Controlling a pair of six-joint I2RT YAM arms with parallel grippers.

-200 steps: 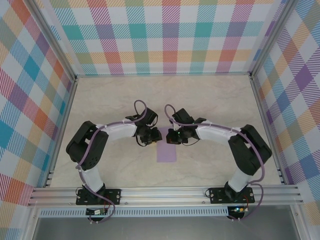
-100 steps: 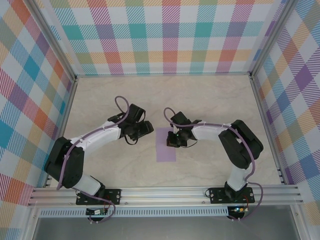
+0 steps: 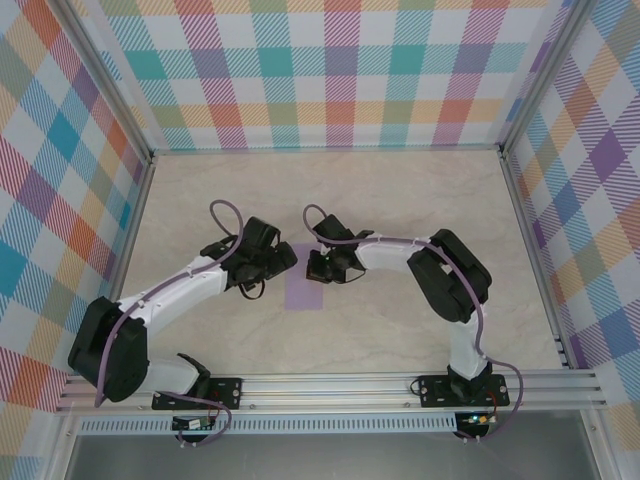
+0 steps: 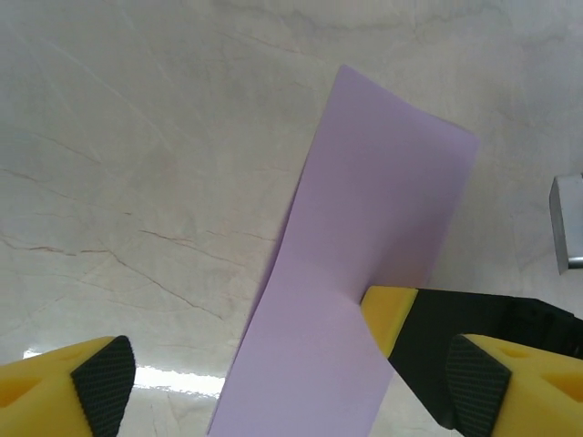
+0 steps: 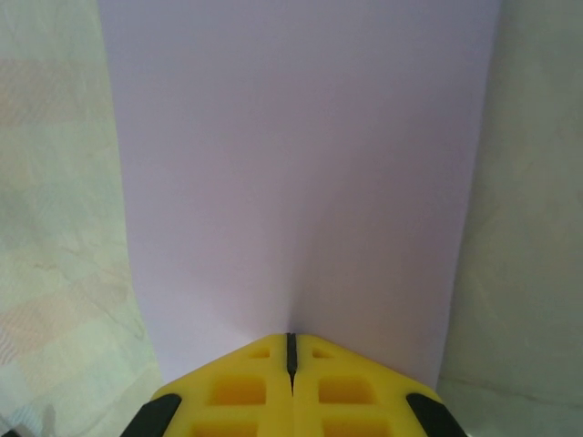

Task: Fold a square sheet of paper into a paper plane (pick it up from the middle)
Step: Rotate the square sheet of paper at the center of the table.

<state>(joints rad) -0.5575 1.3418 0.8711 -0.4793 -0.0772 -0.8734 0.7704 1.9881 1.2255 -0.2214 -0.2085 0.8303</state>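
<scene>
Paper (image 5: 301, 182), plain lavender and unmarked, lies flat on the pale marbled table (image 4: 137, 137), near the middle between the two arms. From above it reads as a rectangle, longer than wide, with straight edges and sharp corners. At one long edge the right tool (image 5: 291, 360) has its yellow fingers pressed together on the sheet, and a soft ridge rises in the paper from that pinch. In the left wrist view one yellow finger (image 4: 390, 314) of that tool sits at the paper's edge, the sheet slightly lifted and bowed there. The left tool (image 4: 290, 381) stands spread wide, one fingertip well off to one side of the paper and the other beyond the right tool's finger, holding nothing. Both wrists crowd over the sheet from above and cover part of it. At the near edge runs an aluminium rail (image 3: 330, 385) carrying the arm bases. Beyond the table rise walls (image 3: 340, 70) in a pastel check pattern.
</scene>
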